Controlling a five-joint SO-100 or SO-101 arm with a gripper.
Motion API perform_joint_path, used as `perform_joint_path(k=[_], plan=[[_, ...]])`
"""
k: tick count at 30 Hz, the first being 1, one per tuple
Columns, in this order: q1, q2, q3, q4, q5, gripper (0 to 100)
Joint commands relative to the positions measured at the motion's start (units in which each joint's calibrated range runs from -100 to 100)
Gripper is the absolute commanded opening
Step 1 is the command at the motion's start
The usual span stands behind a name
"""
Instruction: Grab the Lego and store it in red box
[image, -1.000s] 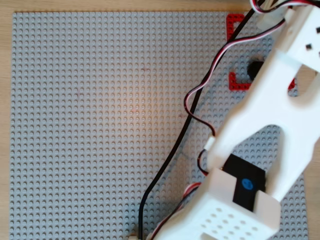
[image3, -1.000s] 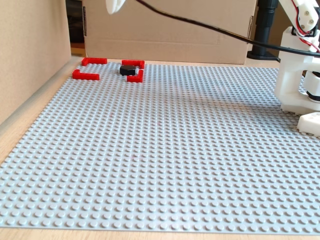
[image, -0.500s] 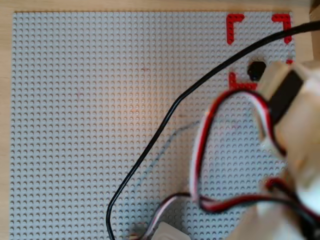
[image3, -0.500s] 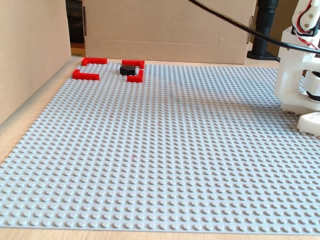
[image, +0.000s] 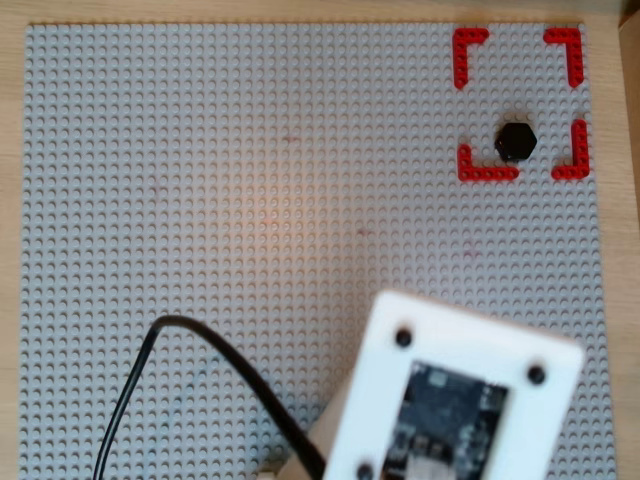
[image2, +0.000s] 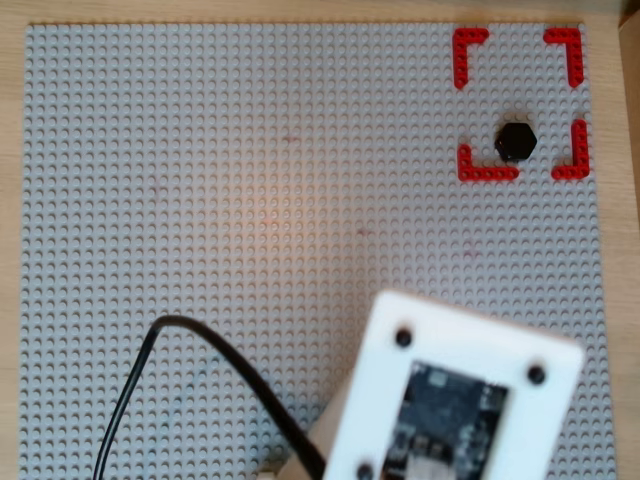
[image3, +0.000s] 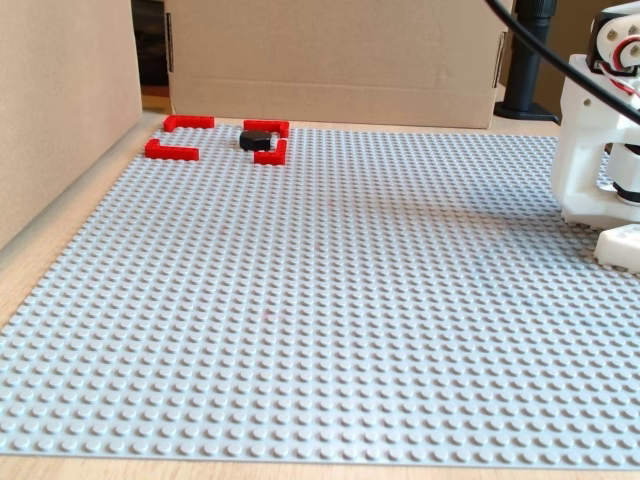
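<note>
Here the Lego (image: 516, 142) sits inside the red box (image: 470, 171), well apart from the unseen jaws.

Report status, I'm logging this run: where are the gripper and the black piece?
Gripper fingers out of view. Small glossy black hexagonal Lego sits inside the red corner-bracket box, near its lower edge in both overhead views. Grey studded baseplate partly hidden by the arm and cable.

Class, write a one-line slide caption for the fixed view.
Black Lego lies inside the red box at the grey baseplate's far corner.
</note>
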Motion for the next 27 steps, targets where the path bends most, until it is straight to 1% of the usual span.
perform_joint_path(k=[1,11,27], plan=[[-0.46,-8.57,2.15,0.33,-0.54,2],[-0.6,-28.66,2.61,0.25,-0.07,2],[-0.6,-27.98,2.79,0.16,-0.12,2]])
